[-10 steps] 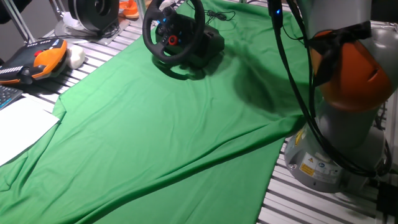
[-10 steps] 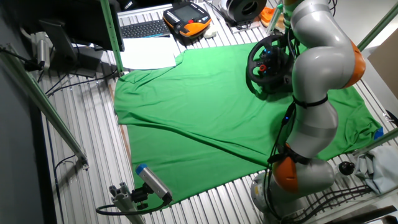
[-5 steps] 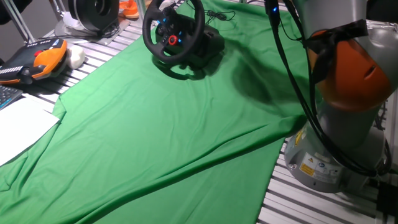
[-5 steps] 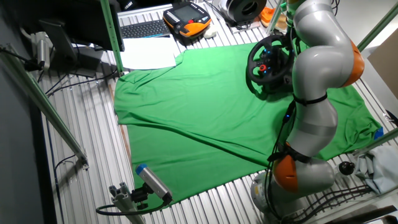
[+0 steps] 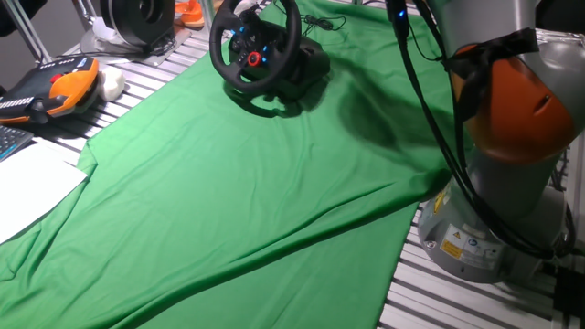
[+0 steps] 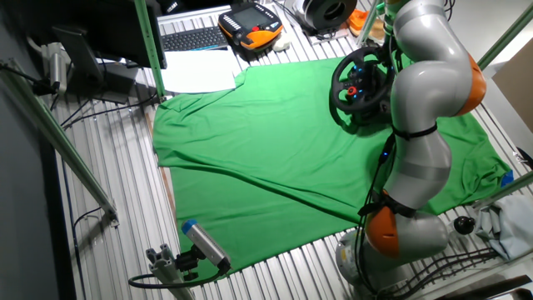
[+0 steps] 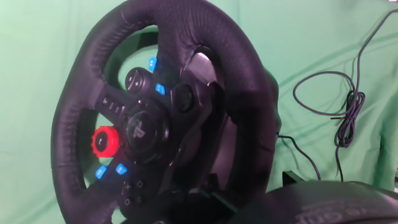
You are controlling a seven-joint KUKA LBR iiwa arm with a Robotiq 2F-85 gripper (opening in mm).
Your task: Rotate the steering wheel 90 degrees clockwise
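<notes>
1. Green cloth (image 5: 238, 183) covers most of a table of ribbed metal slats (image 6: 275, 271), lying in long soft folds and hanging loosely toward its near edge in one fixed view
2. At the cloth's far end stands the black round steering wheel with a thick stitched rim (image 5: 254, 46) (image 6: 360, 83) (image 7: 155, 118), tilted on its black base (image 5: 306, 64); its hub carries a red dial and small blue buttons
3. A thin black cable (image 7: 345, 118) loops over the cloth just beside the base
4. The grey-and-orange jointed robot arm (image 6: 425, 108) rises from a pedestal at the table's edge and bends over the wheel – its two-finger gripper is hidden in both fixed views, and the hand view shows no fingers clearly, so whether it is released or clenched cannot be told
5. Beyond the cloth, on bare slats, lie a white paper sheet (image 6: 198, 71), a black keyboard (image 6: 193, 37) and an orange-and-black handheld control pendant (image 6: 252, 27) (image 5: 50, 91)
6. A round black-and-silver drum-like object with a hollow centre (image 5: 137, 20) sits behind the wheel, well apart from it
7. Around the table – green metal frame posts (image 6: 151, 50), a dark floor and loose cables
</notes>
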